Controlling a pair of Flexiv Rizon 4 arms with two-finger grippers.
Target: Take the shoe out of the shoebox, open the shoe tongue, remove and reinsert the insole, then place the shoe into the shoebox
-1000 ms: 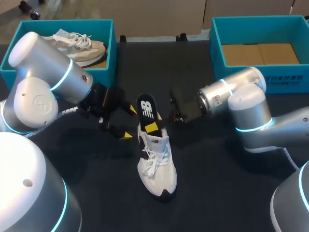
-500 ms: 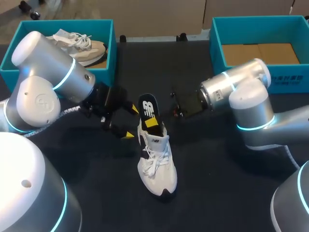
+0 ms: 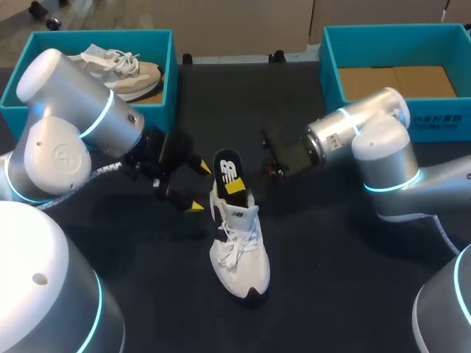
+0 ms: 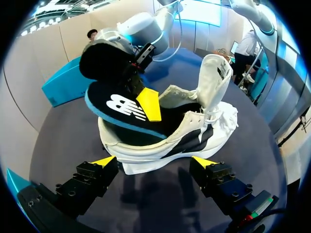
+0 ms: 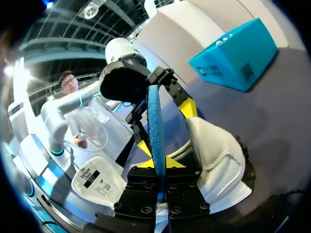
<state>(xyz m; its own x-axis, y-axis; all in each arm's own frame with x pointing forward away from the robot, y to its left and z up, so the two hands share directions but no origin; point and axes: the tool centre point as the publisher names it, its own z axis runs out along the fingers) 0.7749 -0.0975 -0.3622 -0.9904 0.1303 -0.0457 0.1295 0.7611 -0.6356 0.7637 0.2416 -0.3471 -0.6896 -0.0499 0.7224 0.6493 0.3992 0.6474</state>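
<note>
While the shoe [image 3: 239, 246] stands on the dark table [image 3: 331, 279], our right gripper [image 3: 235, 186] clamps the insole [image 3: 227, 168] sticking from its heel; our left gripper [image 3: 198, 187], jaws apart, sits beside that heel; teal shoeboxes [image 3: 383, 118] lie behind it.

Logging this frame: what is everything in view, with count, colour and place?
shoe: 1, white with black trim, mid-table
insole: 1, black with blue edge, sticking up out of the shoe's heel
shoeboxes: 2, teal; left shoebox far left, right shoebox far right
second shoe: 1, beige-white, in left shoebox
table: 1, dark
left gripper: open, beside shoe's heel
right gripper: shut on insole
</note>
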